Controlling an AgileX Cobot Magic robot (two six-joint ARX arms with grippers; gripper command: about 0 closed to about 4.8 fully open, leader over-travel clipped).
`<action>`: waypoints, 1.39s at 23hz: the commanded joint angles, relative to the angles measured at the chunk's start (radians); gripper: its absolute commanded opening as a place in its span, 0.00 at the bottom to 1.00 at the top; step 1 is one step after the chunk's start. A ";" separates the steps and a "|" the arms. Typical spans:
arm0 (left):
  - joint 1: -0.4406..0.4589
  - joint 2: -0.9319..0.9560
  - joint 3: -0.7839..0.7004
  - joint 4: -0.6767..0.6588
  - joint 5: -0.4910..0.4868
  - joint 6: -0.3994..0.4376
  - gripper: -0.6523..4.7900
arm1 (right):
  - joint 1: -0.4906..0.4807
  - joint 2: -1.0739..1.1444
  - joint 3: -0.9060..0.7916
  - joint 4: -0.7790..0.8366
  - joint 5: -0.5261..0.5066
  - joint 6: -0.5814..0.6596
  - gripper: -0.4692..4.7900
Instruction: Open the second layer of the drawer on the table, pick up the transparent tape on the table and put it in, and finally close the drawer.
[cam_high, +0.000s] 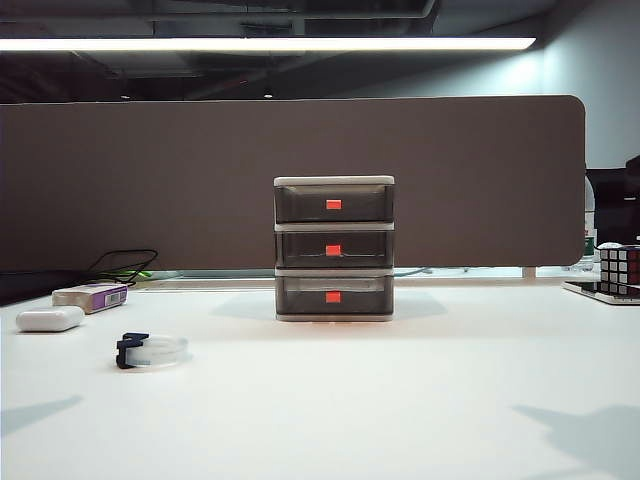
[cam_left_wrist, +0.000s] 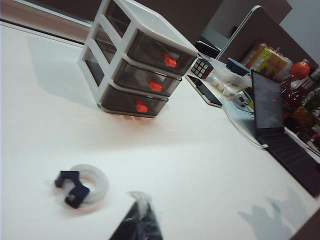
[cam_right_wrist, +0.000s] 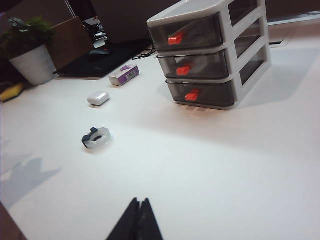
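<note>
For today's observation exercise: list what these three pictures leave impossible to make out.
- Drawer contents: smoky fronts of the drawer cabinet hide them in every view.
- Left tool: cut off by the left wrist frame edge.
- Right tool: likewise cut off in the right wrist view, shut.
- Both arms: outside the exterior view; only shadows.
- Purple-and-white box print: too small.

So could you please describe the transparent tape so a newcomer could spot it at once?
Start at the drawer mid-table; three items lie left of it. Nearest the camera is the transparent tape: a clear ring with a dark clip, unlike the white oval case and purple-and-white box.
</note>
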 joint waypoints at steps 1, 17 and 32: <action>-0.060 0.000 0.001 0.058 0.019 -0.014 0.11 | 0.000 -0.002 -0.005 0.020 -0.014 0.101 0.08; -0.734 0.690 0.193 0.599 -0.591 0.314 0.12 | 0.002 0.123 0.243 0.110 -0.006 0.070 0.08; -0.723 1.261 0.427 0.910 -0.758 0.373 0.38 | 0.006 0.982 0.551 0.339 -0.175 -0.043 0.08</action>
